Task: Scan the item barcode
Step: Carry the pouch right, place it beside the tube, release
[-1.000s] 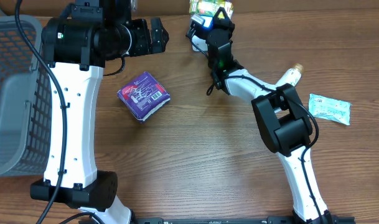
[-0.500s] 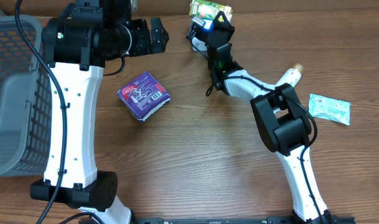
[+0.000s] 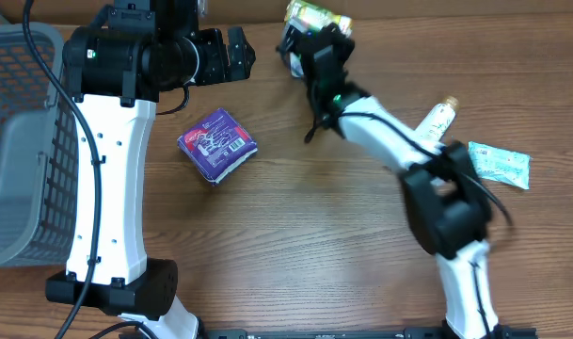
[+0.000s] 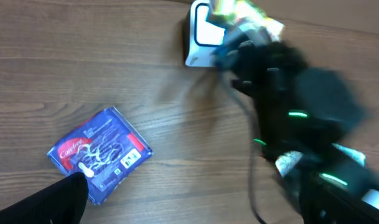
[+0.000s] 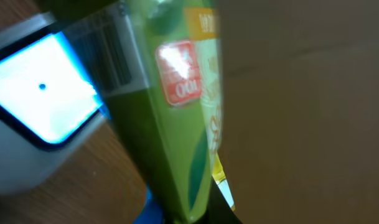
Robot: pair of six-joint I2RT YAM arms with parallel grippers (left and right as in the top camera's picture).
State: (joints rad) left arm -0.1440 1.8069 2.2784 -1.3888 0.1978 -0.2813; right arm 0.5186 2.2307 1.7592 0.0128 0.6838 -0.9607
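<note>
Purple pack (image 4: 101, 155) reads "Carefree"; green packet (image 5: 177, 124) shows barcode (image 5: 108, 59).

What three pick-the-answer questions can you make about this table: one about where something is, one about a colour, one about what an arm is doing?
1. Where is the grey basket? A) in the middle B) at the left edge C) beside the right arm
2. What colour is the pack lying near the left arm? A) purple B) orange C) white
3. What are the right arm's jaws doing? A) hanging open B) gripping a bottle C) shut on the green packet at the scanner

Answers: 1 B, overhead shows it at the left edge. 2 A, its wrapper is purple. 3 C, the wrist view shows the packet held by the lit scanner.
</note>
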